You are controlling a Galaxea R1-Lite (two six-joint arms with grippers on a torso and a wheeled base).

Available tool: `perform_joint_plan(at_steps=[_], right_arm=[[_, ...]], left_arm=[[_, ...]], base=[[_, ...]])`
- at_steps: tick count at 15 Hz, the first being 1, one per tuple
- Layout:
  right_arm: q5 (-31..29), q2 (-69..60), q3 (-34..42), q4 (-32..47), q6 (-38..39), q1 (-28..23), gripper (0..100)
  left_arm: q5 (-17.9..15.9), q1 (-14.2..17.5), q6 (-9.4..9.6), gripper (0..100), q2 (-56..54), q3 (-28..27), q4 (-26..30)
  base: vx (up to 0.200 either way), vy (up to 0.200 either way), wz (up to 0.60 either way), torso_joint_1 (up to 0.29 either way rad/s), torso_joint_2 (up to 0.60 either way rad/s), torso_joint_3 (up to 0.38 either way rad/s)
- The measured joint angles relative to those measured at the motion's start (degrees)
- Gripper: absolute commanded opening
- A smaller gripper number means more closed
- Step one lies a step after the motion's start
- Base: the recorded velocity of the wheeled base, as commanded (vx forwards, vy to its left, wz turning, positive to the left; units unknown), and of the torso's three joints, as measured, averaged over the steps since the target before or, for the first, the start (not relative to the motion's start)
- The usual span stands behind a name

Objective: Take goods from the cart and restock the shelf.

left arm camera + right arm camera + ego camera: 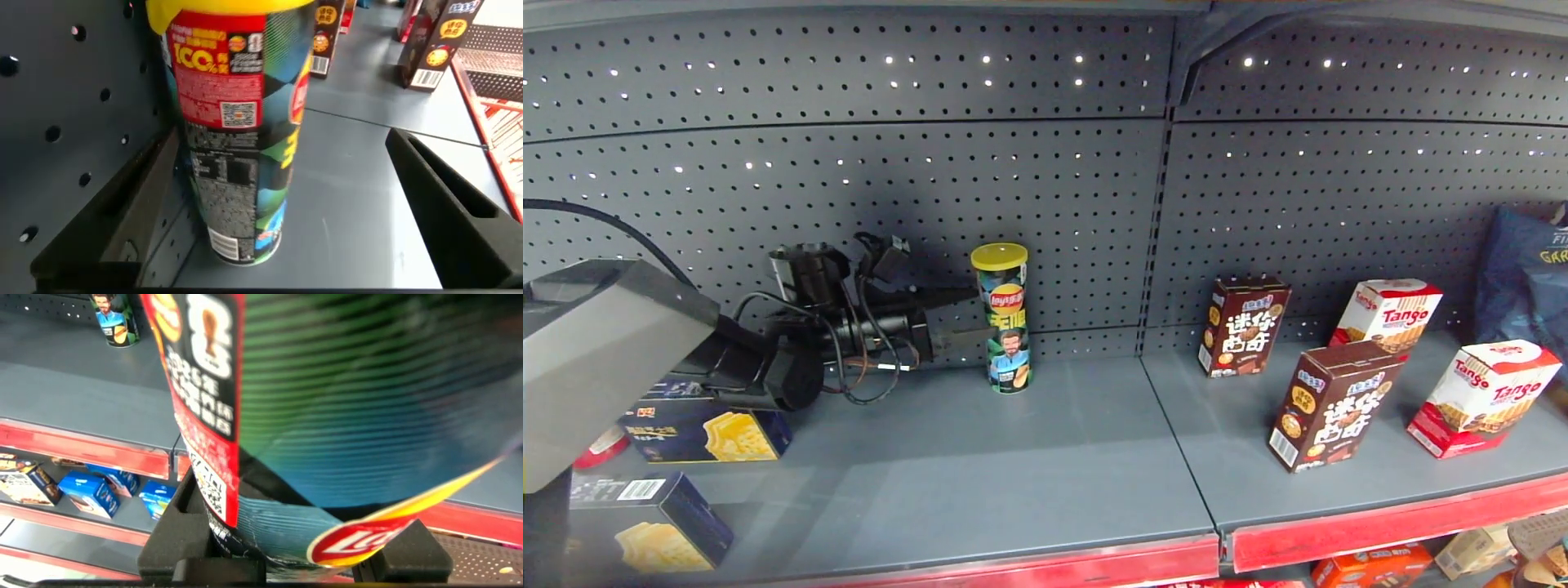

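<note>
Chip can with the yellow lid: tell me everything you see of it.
The chip can is a tube with a yellow lid, a printed wrap in green, black and red, and a cartoon man low on its front. It stands upright on the grey shelf near the pegboard back, between the open fingers of the left gripper.

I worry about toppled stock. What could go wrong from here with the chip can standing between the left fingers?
1. The chip can stands upright, tall and narrow, inside the open left gripper. One finger lies close beside it by the pegboard, so a skewed pull-back might tip it.
2. The right gripper holds a second can that hides most of its wrist camera's view, so setting it down could go astray.
</note>
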Motion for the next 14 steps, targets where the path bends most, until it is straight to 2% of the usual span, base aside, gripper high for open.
perform_joint_plan(at_steps=[14], right_arm=[[-0.2,-0.2,0.2,0.0,0.0,0.0,0]], left_arm=[[0.2,-2.5,-0.07,100,5.4,-4.9,2.0]], base=[[0.000,0.000,0.00,0.000,0.00,0.000]])
